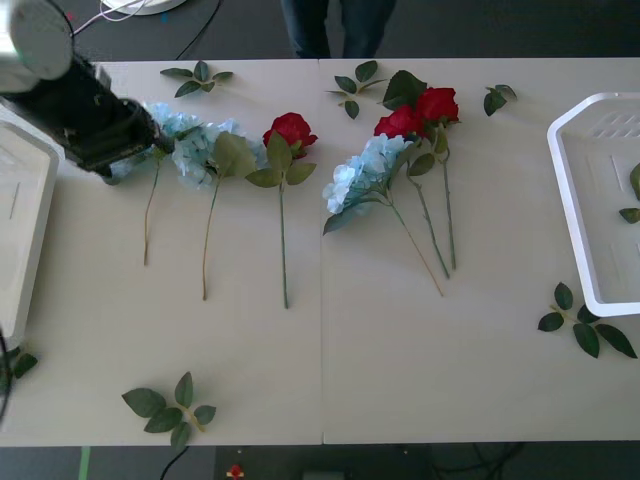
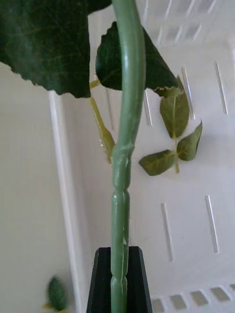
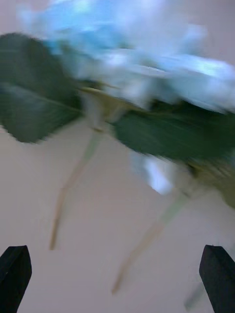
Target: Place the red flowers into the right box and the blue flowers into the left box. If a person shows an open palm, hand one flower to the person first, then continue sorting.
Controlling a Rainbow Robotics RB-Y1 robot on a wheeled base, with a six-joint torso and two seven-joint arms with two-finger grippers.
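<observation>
Gripping a green flower stem (image 2: 122, 146), the right gripper (image 2: 119, 281) is holding it over the right box (image 2: 196, 205); left gripper (image 3: 117, 279) is hovering, fingers apart, above blue flowers (image 3: 137, 63) lying on the table (image 3: 98, 215).

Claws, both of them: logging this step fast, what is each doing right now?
Left claw: open, above the blue flowers on the table, holding nothing.
Right claw: closed on a green flower stem, over the right box.
</observation>
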